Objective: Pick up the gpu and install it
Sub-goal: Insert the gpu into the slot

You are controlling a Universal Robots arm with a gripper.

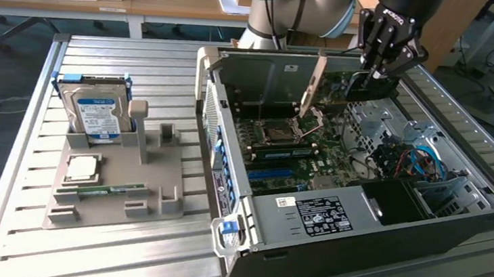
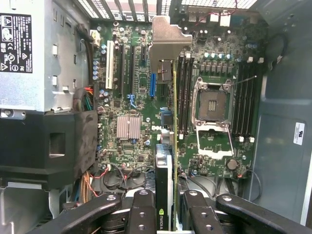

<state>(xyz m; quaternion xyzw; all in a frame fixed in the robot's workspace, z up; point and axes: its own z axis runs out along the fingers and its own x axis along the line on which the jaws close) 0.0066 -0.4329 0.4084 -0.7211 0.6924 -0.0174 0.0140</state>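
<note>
The pick-up looks done and the install does not. The open computer case [image 1: 456,230] lies on its side on the slatted table [image 1: 117,262]. The gripper [image 2: 168,217] hangs over its opening, fingers [image 2: 141,212] pinching the gpu [image 2: 165,180] from both sides. The card is held edge-on above the motherboard [image 2: 117,105], between the expansion slots and the bare processor socket [image 2: 213,105], with its silver bracket toward the case's rear slots. I'd judge it not yet seated: it seems to float clear of the board, though I can't see its lower edge.

By count, biggest first:
- one table
- one case
- one motherboard
- one power supply [image 1: 321,217]
- one grey parts holder [image 1: 99,213] beside the case
- one hard drive [image 1: 95,111] upright in the holder
- one gpu
- one processor chip [image 1: 81,167] lying flat
- one green memory stick [image 1: 101,192]
</note>
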